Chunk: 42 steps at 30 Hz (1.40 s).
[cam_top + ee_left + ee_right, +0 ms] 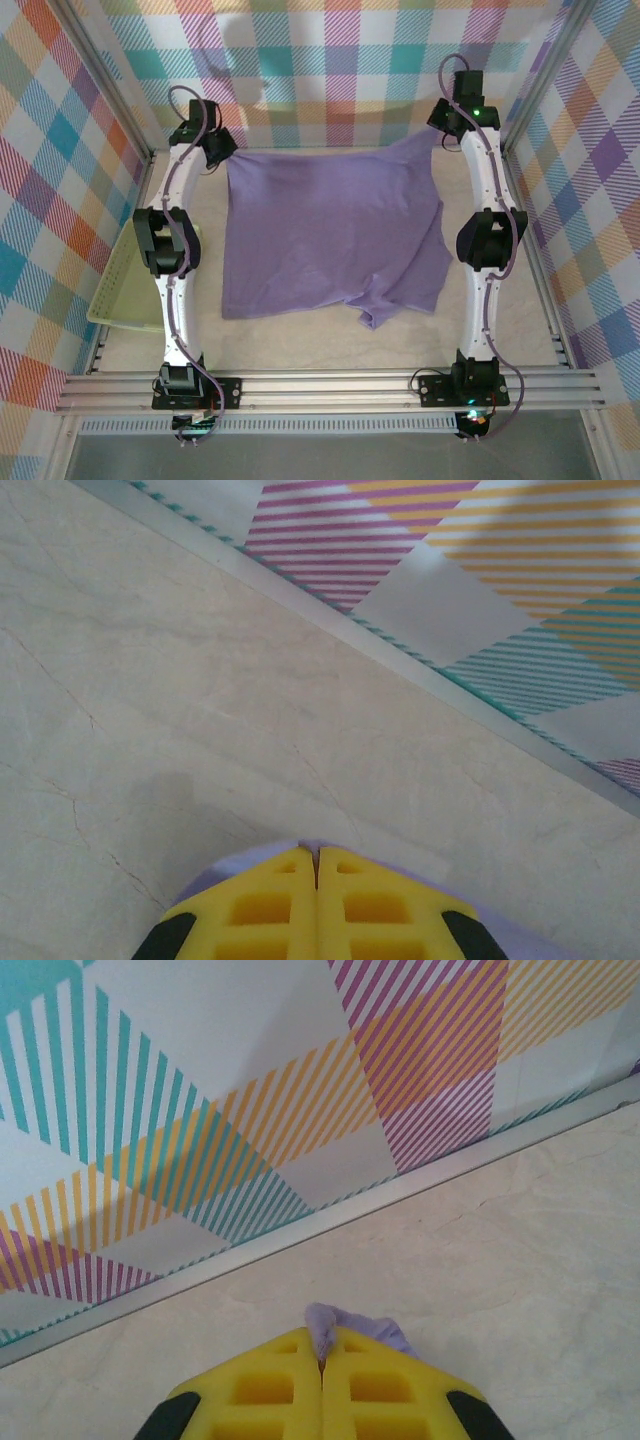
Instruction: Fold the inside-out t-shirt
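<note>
I see left end effector (224, 152) and right end effector (440, 136) each pinching far corner of t-shirt (330, 240), spread mid-counter (300, 350). My read: flattening only, no fold made, all folding left.

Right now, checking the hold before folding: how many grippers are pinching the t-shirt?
2. The left gripper is shut on the far left corner of the t-shirt; the right gripper is shut on its far right corner.

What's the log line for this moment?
left hand: shut on t-shirt far-left corner | right hand: shut on far-right corner | near edge: bunched
</note>
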Motion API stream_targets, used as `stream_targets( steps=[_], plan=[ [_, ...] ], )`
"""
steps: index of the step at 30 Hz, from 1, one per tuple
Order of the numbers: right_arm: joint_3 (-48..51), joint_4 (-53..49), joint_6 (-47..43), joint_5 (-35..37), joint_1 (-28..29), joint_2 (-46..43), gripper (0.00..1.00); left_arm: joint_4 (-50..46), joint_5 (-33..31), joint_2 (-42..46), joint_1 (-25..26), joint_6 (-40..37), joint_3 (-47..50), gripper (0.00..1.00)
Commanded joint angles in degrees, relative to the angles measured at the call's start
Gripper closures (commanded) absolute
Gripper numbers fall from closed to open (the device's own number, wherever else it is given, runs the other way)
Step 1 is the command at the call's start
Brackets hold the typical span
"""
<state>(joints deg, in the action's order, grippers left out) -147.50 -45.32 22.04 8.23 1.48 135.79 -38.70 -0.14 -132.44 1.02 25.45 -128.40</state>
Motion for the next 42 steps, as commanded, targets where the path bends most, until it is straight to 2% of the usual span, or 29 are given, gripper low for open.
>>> stream_targets(
  steps=[1,7,18,23,33,35,37,39,42],
  plan=[
    [5.9,-3.2,1.3,-1.8,-0.1,-4.8,1.00,-0.4,2.5,3.9,-0.3,-0.6,4.6,1.00],
    [29.1,0.5,5.2,-1.9,0.0,-19.0,1.00,2.6,3.8,11.8,-0.4,0.0,17.8,1.00],
    [55.8,5.0,10.1,-3.9,0.0,-35.5,1.00,7.6,3.6,21.1,-1.4,1.8,36.1,1.00],
    [61.5,6.1,11.3,-4.7,0.0,-37.7,1.00,10.0,3.9,22.3,-1.5,2.4,41.7,1.00],
    [69.3,8.0,12.6,-1.3,-0.1,-40.3,1.00,12.2,2.1,23.0,-1.5,3.7,50.5,1.00],
    [70.0,8.2,12.5,-1.5,-0.1,-40.3,1.00,11.9,1.5,23.2,-1.5,3.8,51.0,0.96],
    [70.7,8.7,12.4,-0.9,0.0,-40.2,0.90,11.8,1.2,23.7,-1.5,4.0,51.9,0.89],
    [70.3,7.9,11.8,-0.3,0.0,-40.0,0.73,11.1,1.1,24.7,-1.4,4.1,52.4,0.80],
    [69.9,6.4,10.8,1.2,0.1,-41.8,0.56,7.5,-0.2,27.5,-1.0,4.1,52.0,0.67]
  ],
)
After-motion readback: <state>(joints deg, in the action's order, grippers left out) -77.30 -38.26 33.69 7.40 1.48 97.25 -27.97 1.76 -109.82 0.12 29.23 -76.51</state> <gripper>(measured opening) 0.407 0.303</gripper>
